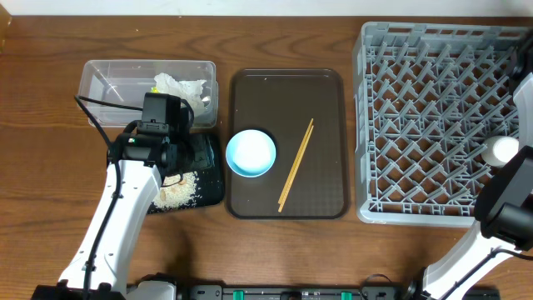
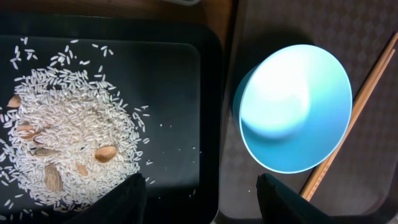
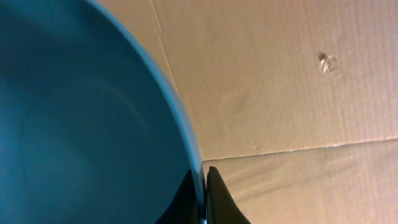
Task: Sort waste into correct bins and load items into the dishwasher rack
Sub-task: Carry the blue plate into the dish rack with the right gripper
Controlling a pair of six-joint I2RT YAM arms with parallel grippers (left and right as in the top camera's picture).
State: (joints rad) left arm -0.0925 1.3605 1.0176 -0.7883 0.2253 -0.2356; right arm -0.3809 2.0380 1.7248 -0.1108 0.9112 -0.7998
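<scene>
— On the counter [image 1: 42,167], anything apart from the job?
— Just a brown tray [image 1: 326,108]. Lying flat near the middle, long sides running front to back. Rounded corners, low raised rim, fine textured surface up close.
— And the counter itself?
— Reddish-brown wood, grain running left to right.
— In the right wrist view?
— Plain tan cardboard [image 3: 280,74]. One crease [image 3: 298,149] across it, slightly tilted; a fainter fold line slanting down from the top edge. Small dent [image 3: 328,62] toward the upper right.
</scene>
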